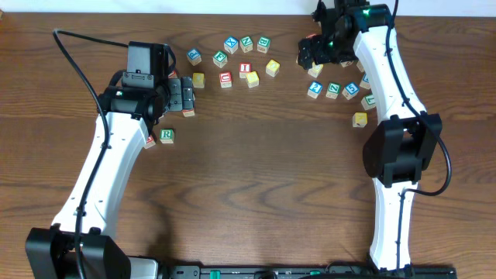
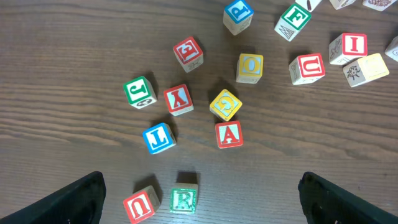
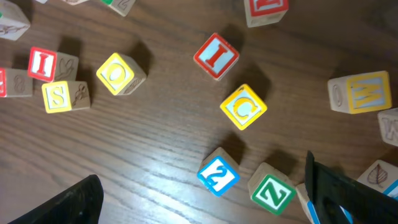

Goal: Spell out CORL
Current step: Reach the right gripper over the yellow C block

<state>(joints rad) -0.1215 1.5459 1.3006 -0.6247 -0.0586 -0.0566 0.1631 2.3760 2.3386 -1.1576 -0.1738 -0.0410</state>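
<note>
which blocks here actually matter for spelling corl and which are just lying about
For the job: yellow C block, yellow O block, green R block, blue L block.
Lying about: red A block, red Y block, green J block, blue 2 block, green Z block.

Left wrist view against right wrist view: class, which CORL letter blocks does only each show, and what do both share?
Only the left wrist view shows the green R block and the blue L block. Only the right wrist view shows the yellow C block. Both show a yellow O block, perhaps not the same one, the wooden table and dark fingertips at the lower corners.
</note>
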